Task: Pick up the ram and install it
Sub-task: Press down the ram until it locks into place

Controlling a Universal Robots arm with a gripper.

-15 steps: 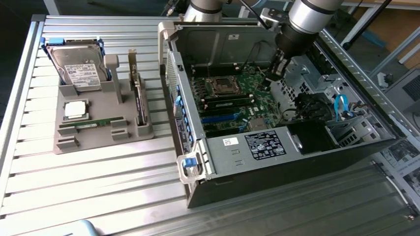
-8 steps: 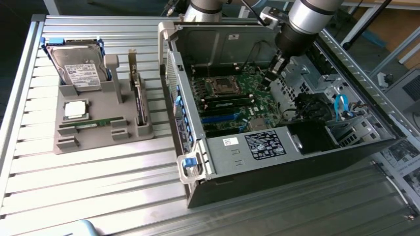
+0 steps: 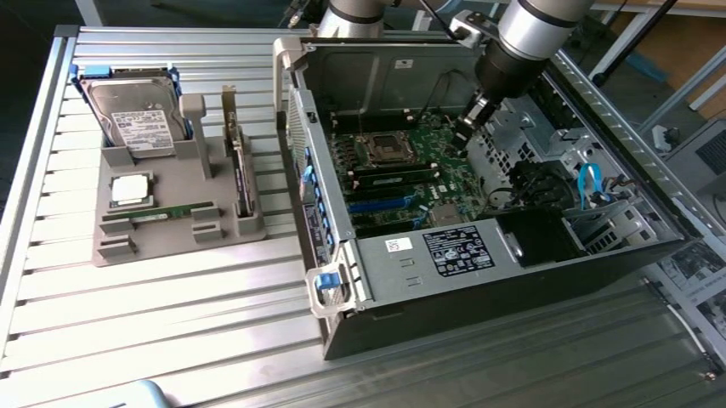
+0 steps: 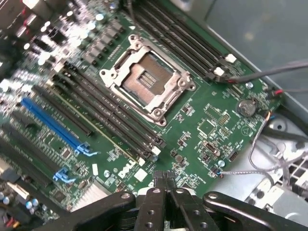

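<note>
while the gripper (image 4: pixel 165 179) hangs inside the open computer case (image 3: pixel 454 280), its black fingertips are pressed together with nothing between them, poised just above the green motherboard (image 4: pixel 211 120) near the empty cpu socket (image 4: pixel 147 82). in the exterior view the gripper (image 3: pixel 477 112) sits low over the far part of the board, below the silver arm (image 3: pixel 533 34).

starting at the near edge of the slatted tabletop (image 3: pixel 170 331) and moving back, the grey parts holder (image 3: pixel 170 229) lies toward the exterior view's left, well apart from the case. the ram (image 3: pixel 159 213) rests flat in a slot along the holder's near side, a thin green stick. an expansion card with a metal bracket (image 3: pixel 240 170) stands on edge in a slot at the holder's side nearest the case. behind the flat stick sits the square silver processor chip (image 3: pixel 132 189), and at the holder's far end the hard drive (image 3: pixel 136 119) with its white label.

judging by its look, the ram is light, stiff and thin, and likely fragile: the small chips and the contact edge should not be pinched. a hold across the two long flat faces near mid-length, or on the bare upper edge, seems safest; it sits shallow in its slot, so little of it stands proud to grab. the long dark memory slots (image 4: pixel 110 115) beside the socket look narrow, so a straight, square hold would matter.
</note>
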